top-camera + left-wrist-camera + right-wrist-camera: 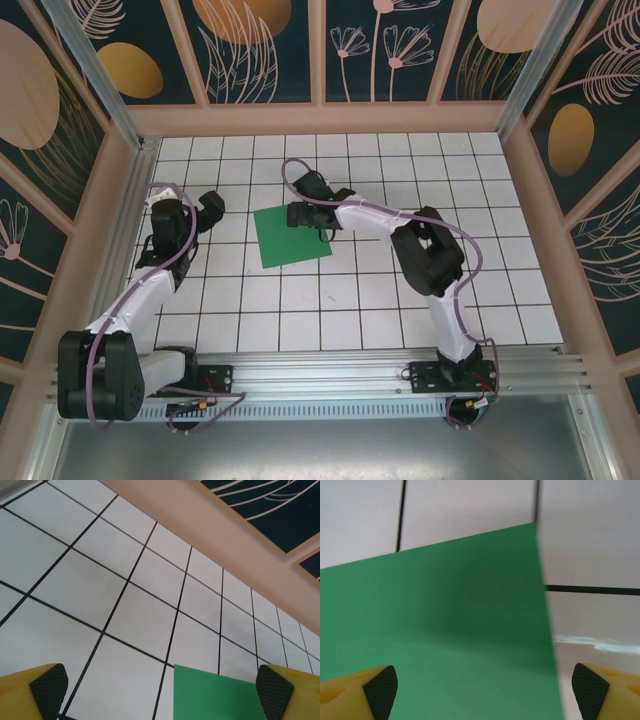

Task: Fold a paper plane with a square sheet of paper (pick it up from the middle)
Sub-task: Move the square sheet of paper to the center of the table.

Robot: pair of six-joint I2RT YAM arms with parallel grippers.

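Observation:
The square sheet of paper [289,238] lies flat and unfolded on the white tiled table, plain green. My right gripper [303,213] hovers over its far right corner, open, its yellow fingers spread wide with the green sheet [445,635] between and below them. My left gripper [208,207] stands open to the left of the sheet, apart from it; one corner of the green paper [215,700] shows between its fingertips, low in the left wrist view.
Wooden walls with dark floral panels enclose the table [400,290] on three sides. A metal rail [330,365] with both arm bases runs along the near edge. The wooden back wall [210,525] rises close beyond the left gripper.

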